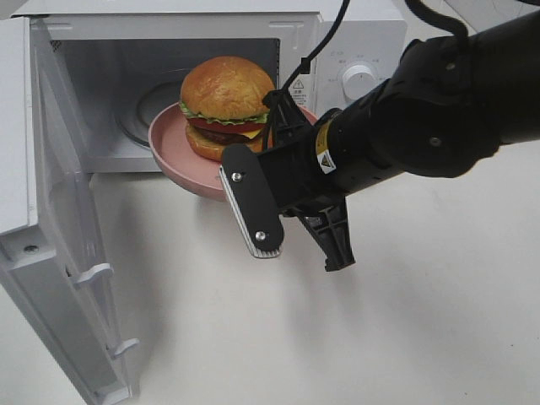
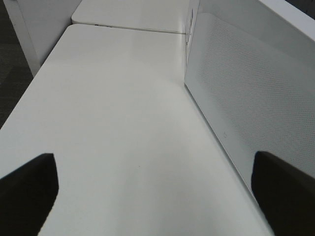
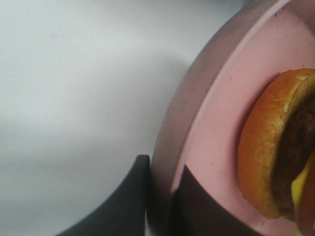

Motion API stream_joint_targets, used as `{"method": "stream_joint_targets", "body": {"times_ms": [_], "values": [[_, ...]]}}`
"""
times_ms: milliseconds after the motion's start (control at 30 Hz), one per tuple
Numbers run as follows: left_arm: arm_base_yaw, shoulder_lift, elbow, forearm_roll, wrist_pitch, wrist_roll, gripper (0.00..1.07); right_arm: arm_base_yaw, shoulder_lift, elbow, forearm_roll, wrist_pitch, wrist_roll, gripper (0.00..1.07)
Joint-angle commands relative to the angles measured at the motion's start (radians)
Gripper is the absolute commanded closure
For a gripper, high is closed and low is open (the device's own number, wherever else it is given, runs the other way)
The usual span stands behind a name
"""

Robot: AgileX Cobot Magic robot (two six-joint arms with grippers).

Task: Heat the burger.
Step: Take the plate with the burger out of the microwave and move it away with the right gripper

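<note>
The tall burger with its glossy golden-brown bun is carried on a flat pink round plate, whose rim is clamped by the right gripper at the open white microwave's mouth, while the left gripper's black fingers are spread wide above the white table.

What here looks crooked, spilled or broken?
Nothing is spilled or broken. The burger sits upright on the pink plate, which the right gripper holds by its rim, about level, in front of the open microwave.
</note>
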Motion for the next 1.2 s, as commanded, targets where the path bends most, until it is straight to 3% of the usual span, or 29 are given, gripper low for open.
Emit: {"method": "stream_joint_targets", "body": {"times_ms": [33, 200, 1200], "values": [[0.002, -0.018, 0.003, -0.003, -0.011, -0.004, 0.07, -0.005, -0.053, 0.027, -0.023, -0.073, 0.001, 1.07], [0.002, -0.018, 0.003, -0.003, -0.011, -0.004, 0.07, -0.005, -0.127, 0.105, -0.047, -0.093, 0.001, 1.07], [0.002, -0.018, 0.003, -0.003, -0.011, -0.004, 0.07, -0.005, -0.456, 0.345, -0.041, -0.07, 0.003, 1.07]]}}
